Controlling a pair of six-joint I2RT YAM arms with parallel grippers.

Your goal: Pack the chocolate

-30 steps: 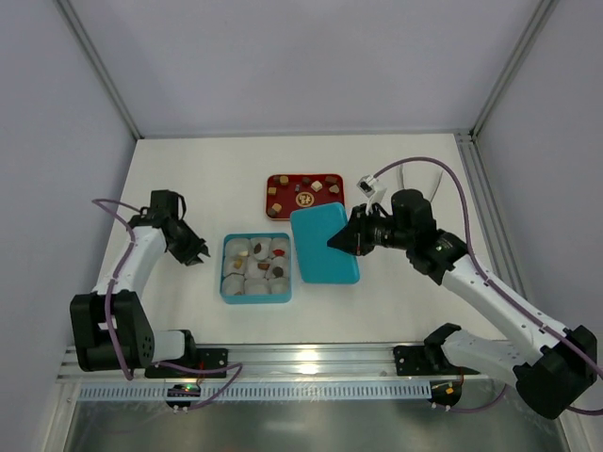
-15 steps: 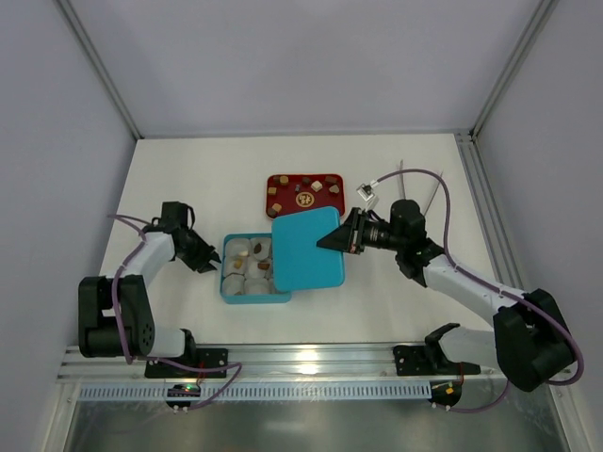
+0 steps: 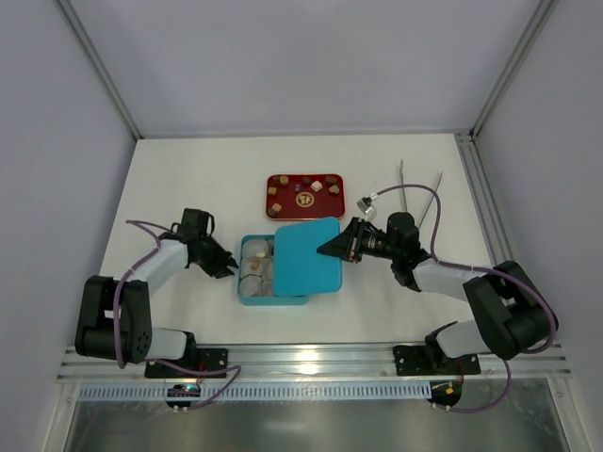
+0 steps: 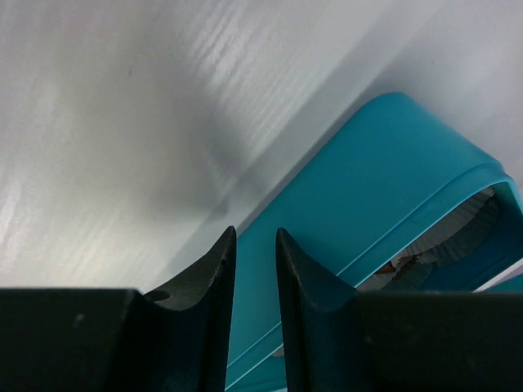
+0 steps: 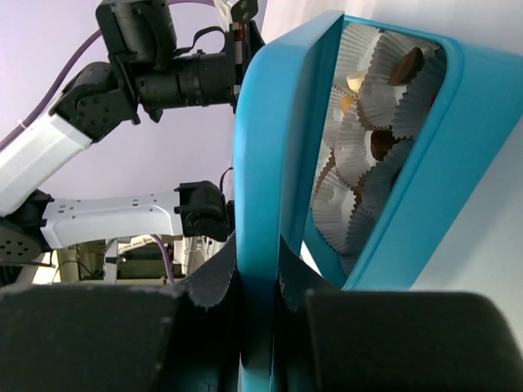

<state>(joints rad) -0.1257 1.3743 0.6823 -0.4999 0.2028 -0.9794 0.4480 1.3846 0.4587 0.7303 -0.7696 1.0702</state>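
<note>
Now | step: lidding teal box [image 3: 247, 294] | my right pincer [image 3: 336, 248] clamps lid [image 3: 306, 256] edge; left pincer [image 3: 228, 267] nearly closed, empty, at box's left wall | chocolate [image 5: 406, 65] inside box; more on far red tray [image 3: 288, 211] | next: lower lid squarely

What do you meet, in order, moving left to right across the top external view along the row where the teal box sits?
left gripper → open part of the teal box → teal lid lying over the box's right side → right gripper, clamped on the lid's right edge.
</note>
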